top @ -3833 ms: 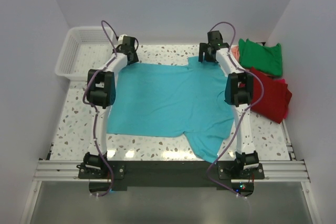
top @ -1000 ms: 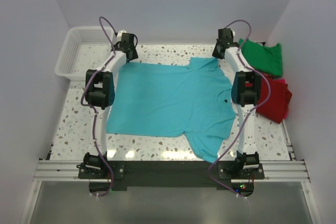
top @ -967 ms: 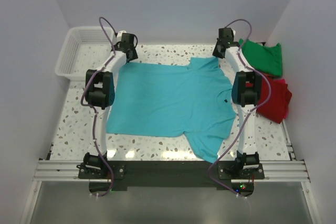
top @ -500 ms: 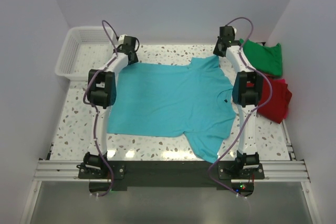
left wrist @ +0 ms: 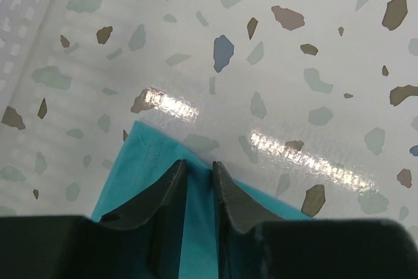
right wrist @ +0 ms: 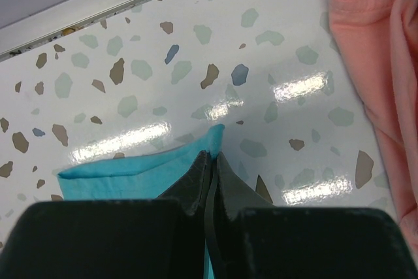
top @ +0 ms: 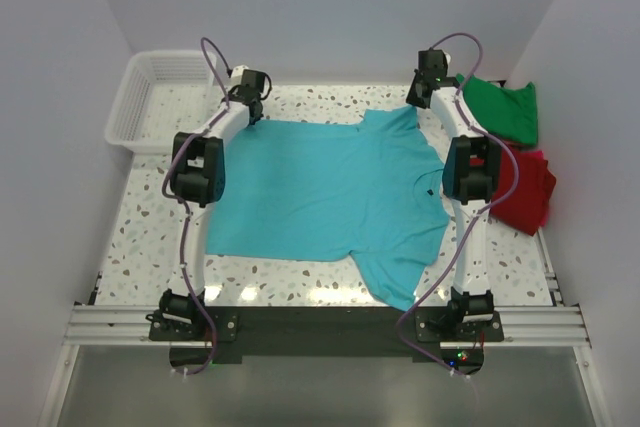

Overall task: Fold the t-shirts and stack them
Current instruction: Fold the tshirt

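A turquoise t-shirt (top: 320,187) lies spread flat on the speckled table, one sleeve hanging toward the near edge. My left gripper (top: 250,107) is at its far left corner. In the left wrist view its fingertips (left wrist: 198,164) stand a narrow gap apart astride the hem of the turquoise cloth (left wrist: 140,168), which lies flat between them. My right gripper (top: 420,99) is at the far right sleeve. Its jaws (right wrist: 210,155) are shut on the edge of the turquoise cloth (right wrist: 124,181), and a small peak of fabric pokes out between the tips.
A white lattice basket (top: 135,97) stands at the far left. A green shirt (top: 500,107) and a red shirt (top: 525,187) lie along the right edge. A salmon-pink shirt (right wrist: 379,50) lies just right of my right gripper. A metal rail runs along the table's far edge.
The left gripper has stayed at the far hem and its jaws have narrowed around the cloth. The right gripper moved right earlier, drawing the sleeve outward, and now holds still.
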